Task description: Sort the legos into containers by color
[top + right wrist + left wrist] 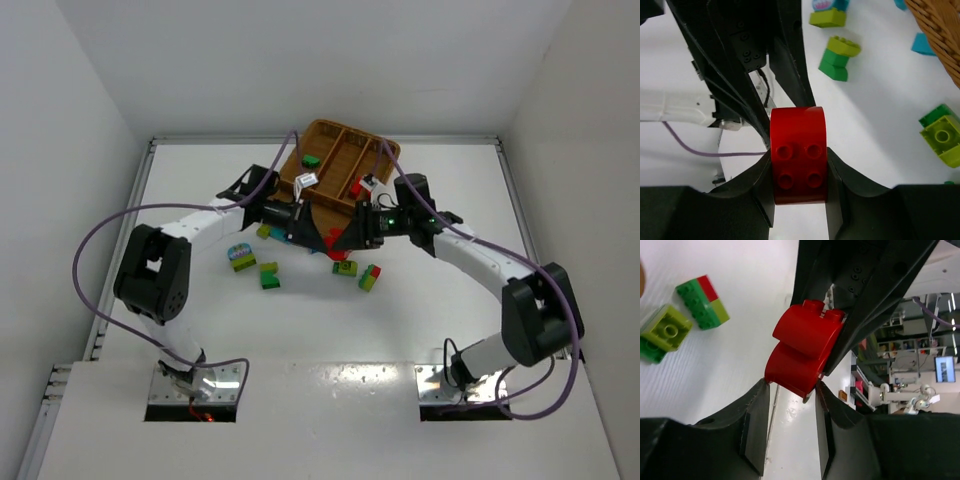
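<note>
The step looks like a handover of the red brick in mid-air, just off the near side of the tray. The right gripper has it clamped squarely, jaws partway in, one pad flat on each side and the studs facing its camera. The left gripper meets it from the left side of the brick; its jaws are narrowed onto the brick's rounded end, with the tips seemingly touching both flanks. That bite is shallow, on the very edge only.

To do this well, I judge the left should slide further over the brick before taking the load; a pinch on a curved end will likely squirt the brick out. The right should give way only once the left's hold is sure, then back straight off along its own axis so it does not drag the brick askew.

The brick hangs between the two sets of fingers, clear of the table. The tray lies just beyond it. A red piece seems to sit in a right-hand compartment, a likely home. Other bricks lie loose on the near side of the tray.
</note>
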You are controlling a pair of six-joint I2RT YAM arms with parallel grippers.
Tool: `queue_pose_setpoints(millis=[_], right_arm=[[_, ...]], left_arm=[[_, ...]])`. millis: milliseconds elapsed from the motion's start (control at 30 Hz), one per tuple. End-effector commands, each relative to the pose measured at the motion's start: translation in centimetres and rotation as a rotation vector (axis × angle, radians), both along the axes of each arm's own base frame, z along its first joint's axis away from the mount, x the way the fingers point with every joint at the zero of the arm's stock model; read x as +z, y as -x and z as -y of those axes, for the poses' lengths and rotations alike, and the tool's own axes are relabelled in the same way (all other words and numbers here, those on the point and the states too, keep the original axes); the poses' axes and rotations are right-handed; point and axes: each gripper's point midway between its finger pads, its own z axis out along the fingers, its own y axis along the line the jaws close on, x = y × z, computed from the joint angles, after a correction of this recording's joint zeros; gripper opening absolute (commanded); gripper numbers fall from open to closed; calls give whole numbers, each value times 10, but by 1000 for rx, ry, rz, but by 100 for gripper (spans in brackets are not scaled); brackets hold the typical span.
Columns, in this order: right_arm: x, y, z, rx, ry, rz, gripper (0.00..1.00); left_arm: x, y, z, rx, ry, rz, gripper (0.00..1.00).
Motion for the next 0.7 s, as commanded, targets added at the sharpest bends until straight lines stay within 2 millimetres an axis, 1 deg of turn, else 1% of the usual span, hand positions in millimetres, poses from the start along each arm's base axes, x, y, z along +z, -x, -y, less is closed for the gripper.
queue_pose_setpoints(millis=[0, 33, 67, 133, 167, 200, 233, 267, 333, 400, 433, 500, 533, 567, 600, 633, 667], right_arm=[[-22, -19, 6, -116, 55, -74, 16], [-31, -20, 5, -116, 67, -98, 16], [-32, -24, 5, -123, 72, -96, 16], [-37, -24, 6, -126, 88, -102, 19], [-47, -26, 8, -144, 113, -122, 19], [-51, -26, 8, -143, 120, -135, 21], [-52, -26, 8, -143, 120, -135, 21], [-56, -26, 8, -143, 125, -146, 21], [-56, -30, 8, -151, 130, -142, 21], [-59, -31, 8, -146, 140, -146, 21], [-60, -32, 8, -146, 145, -156, 21], [-66, -36, 12, -173, 191, -169, 21], [-72, -39, 16, -203, 242, -154, 23], [-84, -41, 21, -218, 288, -176, 23], [-89, -40, 21, -220, 320, -179, 25], [-98, -43, 30, -263, 383, -195, 29], [-104, -42, 33, -277, 422, -204, 29]], left_arm=[[-26, -14, -10, 80, -71, -12, 0], [-33, -17, -10, 97, -93, -13, 0], [-35, -15, -11, 97, -97, -22, 0], [-47, -20, -15, 131, -133, -45, 0], [-50, -22, -18, 140, -136, -54, 0], [-56, -24, -18, 149, -149, -76, 0], [-62, -24, -22, 160, -157, -95, 0], [-62, -24, -22, 160, -157, -95, 0], [-71, -28, -26, 175, -172, -114, 0], [-71, -31, -29, 187, -173, -124, 0], [-75, -32, -29, 192, -183, -130, 0], [-79, -37, -33, 225, -208, -130, 0], [-82, -43, -38, 258, -227, -137, 0], [-88, -47, -41, 293, -267, -144, 0], [-91, -52, -47, 320, -284, -139, 0], [-95, -54, -50, 345, -320, -156, 0], [-98, -64, -59, 408, -375, -139, 0]])
